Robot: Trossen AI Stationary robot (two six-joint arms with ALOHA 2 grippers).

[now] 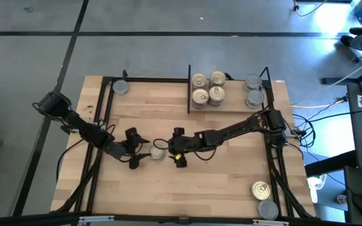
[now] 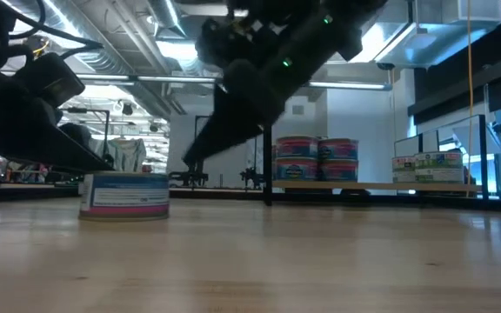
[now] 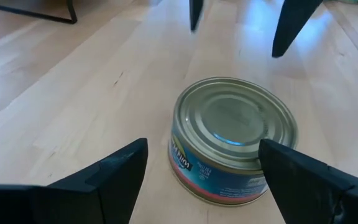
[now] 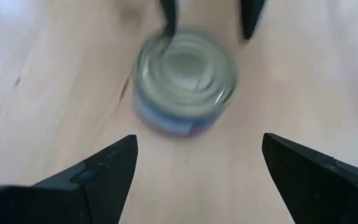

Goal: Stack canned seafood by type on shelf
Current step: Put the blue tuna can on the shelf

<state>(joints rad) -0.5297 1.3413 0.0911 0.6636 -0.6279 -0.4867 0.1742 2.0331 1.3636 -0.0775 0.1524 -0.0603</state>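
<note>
One tin of canned seafood point(image 1: 158, 152), with a plain lid and a blue-and-pink label, stands flat on the tabletop between my two grippers. My left gripper point(image 1: 142, 150) is on its left, open, with a finger on each side of the near part of the tin point(image 3: 232, 137). My right gripper point(image 1: 173, 149) hovers open on its right, above it and slanting down; its wrist view shows the tin point(image 4: 185, 81) ahead of the fingers. On the shelf point(image 1: 232, 103) at the back, gold-lidded tins point(image 1: 208, 88) stand beside the black divider point(image 1: 188, 88) and grey-lidded ones point(image 1: 253, 90) farther right.
A grey-lidded tin point(image 1: 120, 87) stands at the back left inside the black frame. A gold-lidded tin point(image 1: 260, 189) and a grey one point(image 1: 268, 209) stand at the near right corner. Black frame bars point(image 1: 102, 119) run along the table's left and right sides.
</note>
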